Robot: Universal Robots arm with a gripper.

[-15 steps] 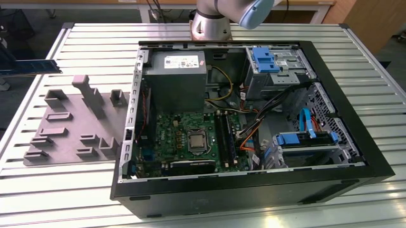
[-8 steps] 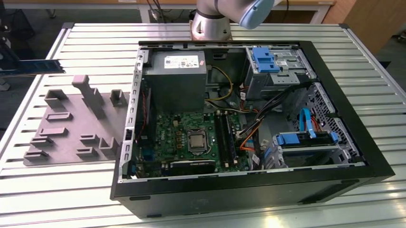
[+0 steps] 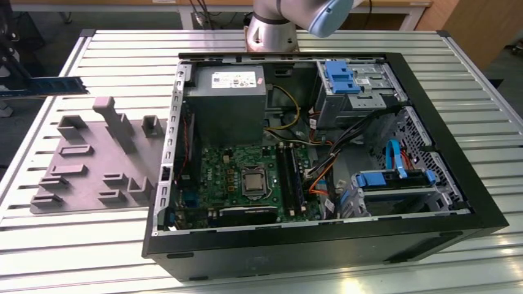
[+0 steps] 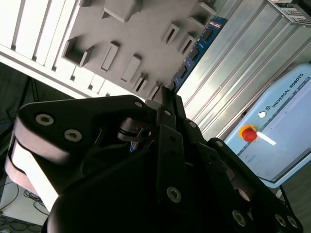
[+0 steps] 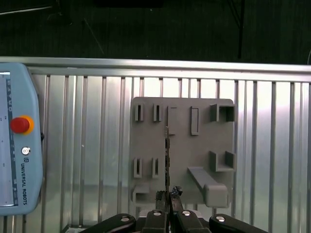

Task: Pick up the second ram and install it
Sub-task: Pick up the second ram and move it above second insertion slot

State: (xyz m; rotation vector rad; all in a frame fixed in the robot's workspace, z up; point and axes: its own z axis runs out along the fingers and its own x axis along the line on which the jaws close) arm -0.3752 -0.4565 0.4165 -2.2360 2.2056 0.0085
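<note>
At the exterior view's far left, the second ram (image 3: 53, 85) is held in the air over the edge of the slatted worktop (image 3: 98, 245), roughly level and well apart from the computer case (image 3: 327, 245). In both wrist views the pincer (image 5: 168, 196) (image 4: 166, 99) is clenched on the blue stick (image 4: 197, 51), which in the first is seen edge-on (image 5: 167, 155) above the grey fixture plate (image 5: 182, 145). A light-blue teach pendant (image 5: 17, 145) lies on the worktop, apart from the plate. Right of the plate (image 3: 90, 159) in the exterior view, the open case lies on its side, exposing the green motherboard (image 3: 233, 171) and the long black memory slots (image 3: 290, 177) just beside the processor socket. The arm base (image 3: 274, 27) stands behind the case.
</note>
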